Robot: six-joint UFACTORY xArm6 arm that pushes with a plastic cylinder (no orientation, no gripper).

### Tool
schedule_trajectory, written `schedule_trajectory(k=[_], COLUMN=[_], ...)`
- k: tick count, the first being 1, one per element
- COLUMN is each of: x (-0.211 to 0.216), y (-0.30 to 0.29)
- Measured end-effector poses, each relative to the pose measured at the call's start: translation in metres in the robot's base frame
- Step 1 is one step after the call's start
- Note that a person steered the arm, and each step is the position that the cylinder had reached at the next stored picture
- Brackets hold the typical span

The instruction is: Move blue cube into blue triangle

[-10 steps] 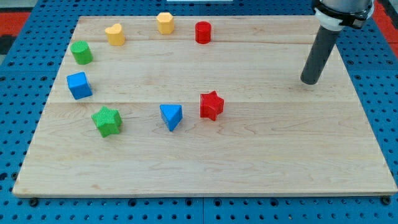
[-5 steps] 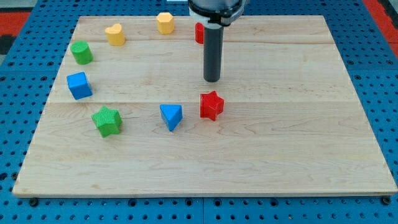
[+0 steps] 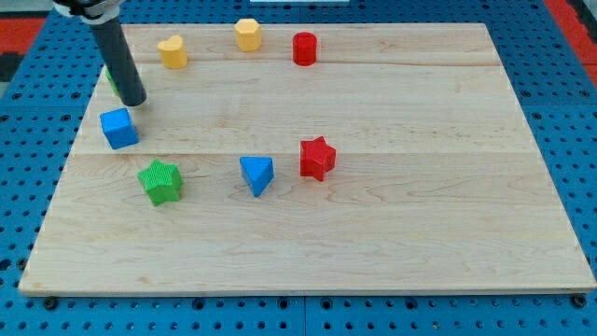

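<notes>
The blue cube (image 3: 118, 128) sits near the board's left edge. The blue triangle (image 3: 256, 175) lies to its right, near the board's middle, well apart from it. My tip (image 3: 134, 101) is just above and slightly right of the blue cube, close to it but with a small gap. The rod rises up-left and hides most of the green block (image 3: 114, 78) behind it.
A green star (image 3: 160, 181) lies below-right of the blue cube. A red star (image 3: 317, 158) sits right of the blue triangle. A yellow heart (image 3: 173, 51), a yellow hexagon (image 3: 247, 35) and a red cylinder (image 3: 304, 48) stand along the top.
My tip has swept from the board's right side across to the left, stopping just above the blue cube. No block has moved.
</notes>
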State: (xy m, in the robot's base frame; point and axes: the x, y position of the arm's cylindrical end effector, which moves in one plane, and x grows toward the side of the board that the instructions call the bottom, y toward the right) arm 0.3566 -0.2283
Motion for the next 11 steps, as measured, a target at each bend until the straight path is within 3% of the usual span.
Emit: schedule_trajectory(k=[1,5,7,9,10,11], x=[0.022,0.076,0.125,0.114,0.098,0.086], y=[0.013,-0.075,-0.037,0.018,-0.009,0.008])
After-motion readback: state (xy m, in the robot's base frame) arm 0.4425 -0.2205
